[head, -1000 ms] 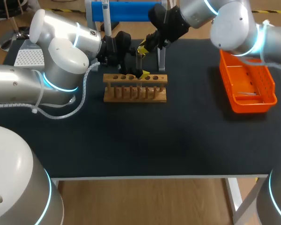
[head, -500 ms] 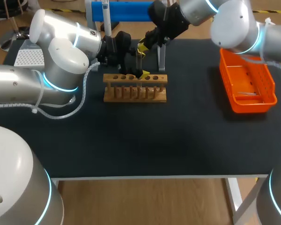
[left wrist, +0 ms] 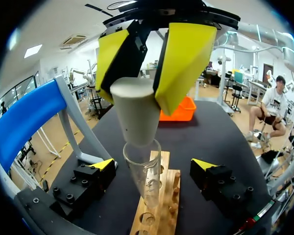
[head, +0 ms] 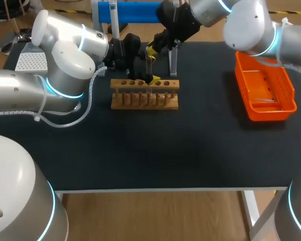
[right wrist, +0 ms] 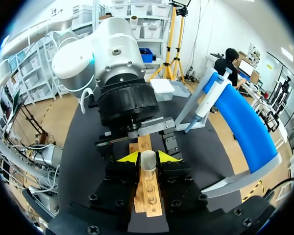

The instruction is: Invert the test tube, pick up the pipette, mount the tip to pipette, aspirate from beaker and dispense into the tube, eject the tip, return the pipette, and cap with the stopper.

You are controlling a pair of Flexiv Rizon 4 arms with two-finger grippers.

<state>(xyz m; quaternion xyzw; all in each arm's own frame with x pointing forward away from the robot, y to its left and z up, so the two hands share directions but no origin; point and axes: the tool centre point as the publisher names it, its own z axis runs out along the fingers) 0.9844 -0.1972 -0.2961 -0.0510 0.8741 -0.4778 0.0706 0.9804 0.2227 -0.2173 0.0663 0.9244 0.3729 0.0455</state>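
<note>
right gripper (left wrist: 138,98) clamped on the stopper (left wrist: 134,115), yellow fingers (left wrist: 185,54) pressing it from two sides, wide end up. the stopper's narrow end sits at the mouth of the test tube (left wrist: 145,178); cannot tell if it is pushed in or only touching the rim. tube is clear glass, upright, foot in a hole of the wooden rack (left wrist: 169,215).

left gripper (left wrist: 153,165) is spread wide, one yellow tip on each side of the tube, a gap on both sides, not touching it. head view: left arm comes in from the left and ends just behind the rack, right arm comes down from the far right corner with its gripper directly over the tube.

rack lies long side across the black table (head: 190,150), a row of holes along the top, near the far middle. orange tray (head: 243,95) well to the right of the rack, something thin and pale lying inside, too small to tell what. blue stand (head: 135,11) at the far edge behind the rack, pipette (head: 114,22) hanging on it, not in either gripper. right wrist view: stopper between the two yellow tips, rack straight below.
</note>
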